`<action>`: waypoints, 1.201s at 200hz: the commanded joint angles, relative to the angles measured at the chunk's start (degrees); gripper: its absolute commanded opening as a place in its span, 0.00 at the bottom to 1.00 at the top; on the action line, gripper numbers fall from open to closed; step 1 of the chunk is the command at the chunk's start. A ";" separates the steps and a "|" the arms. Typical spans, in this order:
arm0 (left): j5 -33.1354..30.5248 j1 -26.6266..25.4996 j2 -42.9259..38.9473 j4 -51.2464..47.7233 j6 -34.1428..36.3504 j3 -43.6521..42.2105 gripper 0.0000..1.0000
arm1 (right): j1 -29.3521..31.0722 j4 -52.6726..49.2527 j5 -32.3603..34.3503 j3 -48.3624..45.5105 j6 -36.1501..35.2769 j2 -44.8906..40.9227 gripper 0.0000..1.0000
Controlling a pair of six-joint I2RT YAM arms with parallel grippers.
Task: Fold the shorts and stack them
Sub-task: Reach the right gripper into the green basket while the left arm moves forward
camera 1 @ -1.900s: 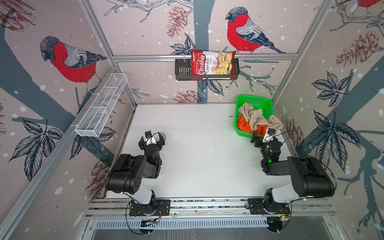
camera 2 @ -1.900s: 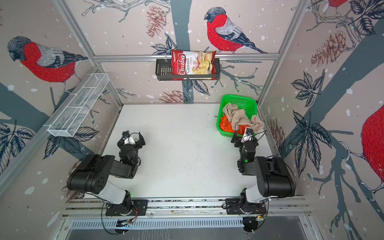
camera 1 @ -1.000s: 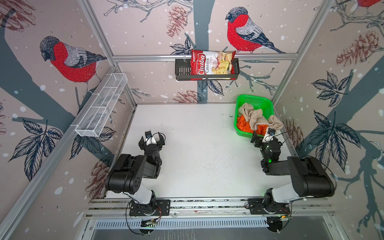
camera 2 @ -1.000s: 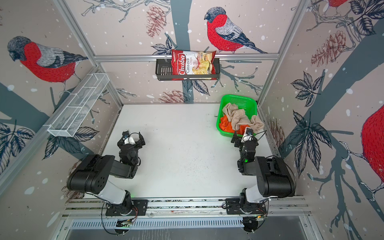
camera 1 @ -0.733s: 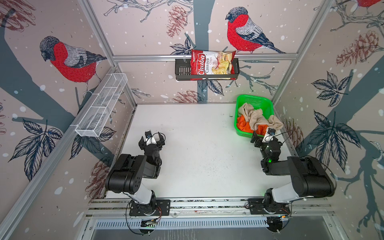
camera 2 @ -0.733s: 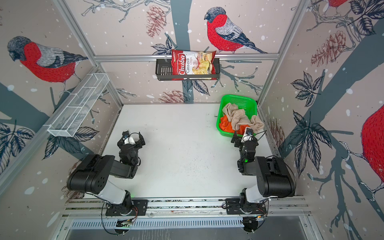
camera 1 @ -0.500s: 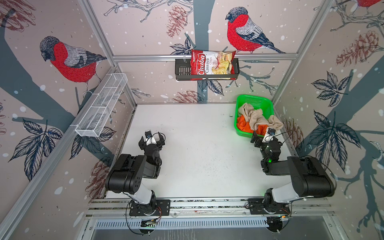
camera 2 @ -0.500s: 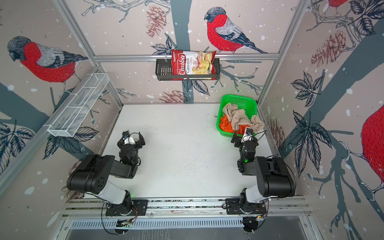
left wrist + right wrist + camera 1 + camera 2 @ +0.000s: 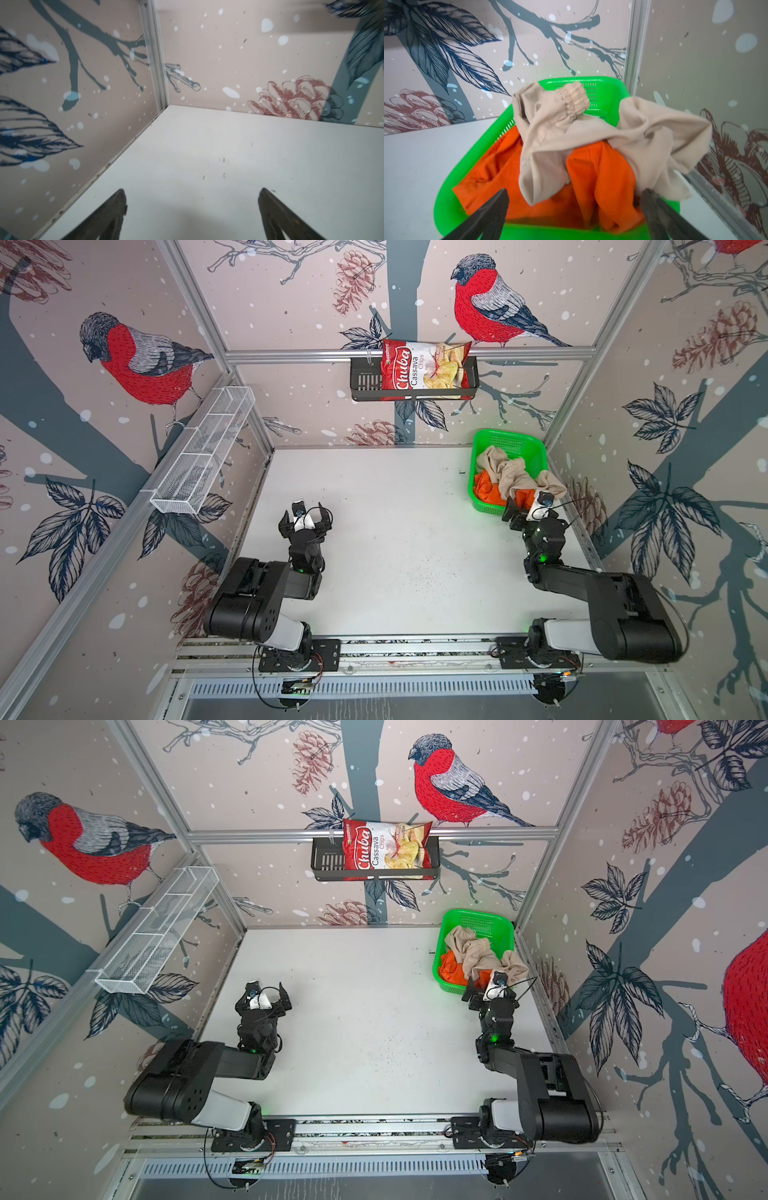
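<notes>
Both pairs of shorts lie crumpled in the green basket (image 9: 510, 438) at the far right corner of the desk (image 9: 395, 539); I see this in both top views. The beige shorts (image 9: 513, 480) lie on top, one part draped over the basket's rim toward the right wall. The orange shorts (image 9: 484, 490) sit beneath, showing at the near and left side. Neither pair is folded.

Right jaws: spread wide, holding nothing, just at the basket's near edge. In the right wrist view the fingertips (image 9: 492, 212) frame orange cloth and a hanging beige hem. I cannot tell whether they touch the cloth.

Left jaws: spread wide, empty, over bare desk near the left wall.

A black rack (image 9: 363, 383) on the back wall holds a chips bag (image 9: 424, 369).
</notes>
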 commanded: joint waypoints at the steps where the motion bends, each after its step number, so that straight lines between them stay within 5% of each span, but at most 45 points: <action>1: -1.42 -3.13 -7.37 -10.24 3.82 2.51 0.98 | 0.91 -18.98 -0.89 4.70 5.72 -5.21 0.99; 57: 20.83 -3.79 -22.29 -39.51 -12.00 11.72 0.97 | 3.04 -48.27 -1.83 14.41 21.46 -13.33 0.99; 125: 32.34 -3.77 -19.23 -47.79 -20.48 16.94 0.90 | -0.32 -64.52 -8.77 28.70 23.22 -11.82 1.00; 156: 35.75 -3.81 -14.76 -49.38 -20.49 20.56 0.90 | -4.08 -70.78 -12.17 39.17 23.97 -3.56 1.00; 181: 37.17 -3.77 -9.91 -48.84 -20.21 23.33 0.90 | -2.53 -75.19 -16.00 49.25 17.93 7.09 0.99; 240: 40.69 -3.76 2.81 -50.77 -17.76 31.10 0.90 | 4.06 -93.47 2.92 78.72 13.30 35.91 1.00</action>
